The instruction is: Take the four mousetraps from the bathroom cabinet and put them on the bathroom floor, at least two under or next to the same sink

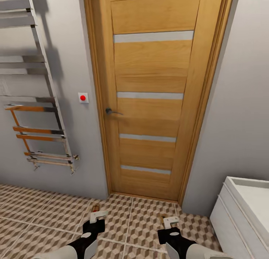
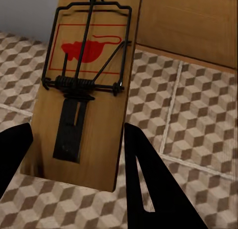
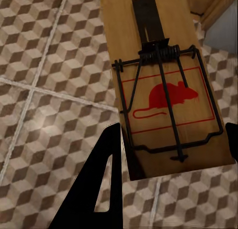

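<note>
Low in the head view, two robot arms reach fwd over the bathroom floor point(image 1: 142, 221). Left gripper point(image 1: 98, 215) has its jaws clamped on a wooden mousetrap point(image 2: 84, 85), red mouse print up, held above the tiles. Right gripper point(image 1: 170, 222) likewise has its jaws closed on a second mousetrap point(image 3: 163, 90). At the right, the white bathroom sink point(image 1: 248, 199) on its vanity. Beyond, a closed wooden door point(image 1: 153, 94) w/ lever handle; left of it a red wall button point(image 1: 83, 97) & a chrome towel rail point(image 1: 33, 101).
</note>
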Robot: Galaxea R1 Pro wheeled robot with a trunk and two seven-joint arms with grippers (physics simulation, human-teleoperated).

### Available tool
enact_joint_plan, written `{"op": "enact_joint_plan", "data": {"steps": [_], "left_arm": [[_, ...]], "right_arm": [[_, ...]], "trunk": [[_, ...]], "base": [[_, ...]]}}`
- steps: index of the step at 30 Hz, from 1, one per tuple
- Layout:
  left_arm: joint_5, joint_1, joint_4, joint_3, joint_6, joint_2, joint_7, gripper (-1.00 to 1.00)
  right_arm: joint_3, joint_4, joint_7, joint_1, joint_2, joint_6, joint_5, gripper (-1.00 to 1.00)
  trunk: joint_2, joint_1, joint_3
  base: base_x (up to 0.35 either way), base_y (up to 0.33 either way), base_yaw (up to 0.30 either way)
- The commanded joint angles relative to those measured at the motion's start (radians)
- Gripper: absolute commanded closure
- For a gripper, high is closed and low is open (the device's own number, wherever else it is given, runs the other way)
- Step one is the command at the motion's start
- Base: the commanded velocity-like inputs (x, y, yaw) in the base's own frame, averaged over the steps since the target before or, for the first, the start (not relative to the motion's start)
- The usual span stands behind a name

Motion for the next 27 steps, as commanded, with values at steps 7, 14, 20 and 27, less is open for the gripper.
{"op": "enact_joint_plan", "data": {"steps": [7, 14, 20, 27], "left_arm": [[0.009, -0.001, 0.001, -0.009, 0.001, 0.001, 0.001, 1.0], [0.01, -0.001, -0.002, -0.007, 0.056, 0.0, 0.001, 1.0], [0.011, -0.001, -0.005, -0.006, 0.086, 0.0, 0.001, 1.0], [0.011, -0.001, -0.005, -0.006, 0.09, 0.0, 0.001, 1.0]], "right_arm": [[-0.006, 0.003, -0.005, -0.002, 0.001, -0.002, 0.008, 1.0], [-0.006, 0.003, -0.006, -0.002, 0.002, 0.0, 0.008, 1.0], [-0.006, 0.003, -0.006, -0.002, 0.002, 0.006, 0.008, 1.0], [-0.006, 0.003, -0.006, -0.002, 0.002, 0.013, 0.008, 1.0]], "trunk": [[-0.001, 0.0, -0.001], [-0.001, 0.0, -0.001], [-0.001, 0.0, -0.001], [-0.001, 0.0, -0.001]], "base": [[-0.005, 0.0, -0.291], [-0.218, 0.0, -0.109], [-0.332, 0.0, -0.012], [-0.345, 0.0, -0.002]]}}
